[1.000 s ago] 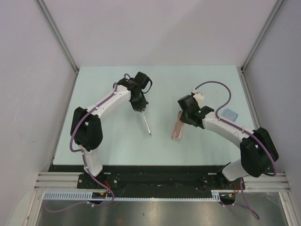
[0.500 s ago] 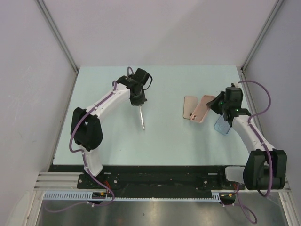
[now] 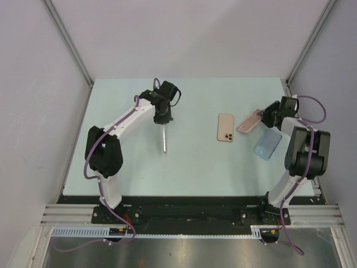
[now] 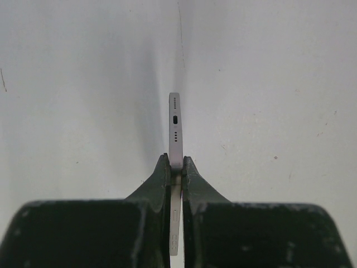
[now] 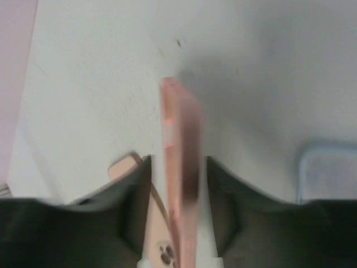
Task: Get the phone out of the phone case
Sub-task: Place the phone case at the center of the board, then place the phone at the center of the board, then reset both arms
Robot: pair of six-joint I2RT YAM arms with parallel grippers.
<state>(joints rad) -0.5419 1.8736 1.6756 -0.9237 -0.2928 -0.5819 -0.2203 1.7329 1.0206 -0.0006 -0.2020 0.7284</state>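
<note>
a: where's the phone?
b: the gold phone (image 3: 225, 128) lies flat on the table (image 3: 195, 173), camera side up, just left of the pink case (image 3: 249, 121).
a: and the pincers?
b: the right gripper (image 3: 263, 117) straddles the case, too blurred to tell its grip. the left gripper (image 4: 175, 164) clamps a silver phone (image 4: 175, 125) edge-on.

From above we see bright, even, diffuse light with no glare. The arms (image 3: 128, 118) drop only faint, soft shadows on the pale table (image 3: 195, 162), and the frame is sharp to its corners. In the left wrist view the phone (image 4: 175, 125) is crisp, a broad soft grey shadow fans up the surface beyond it, and the fingers (image 4: 150, 192) sink to near black. The right wrist view is badly blurred: the pink case (image 5: 181, 184) smears, and the blue case (image 5: 329, 173) at the edge is mere haze.
</note>
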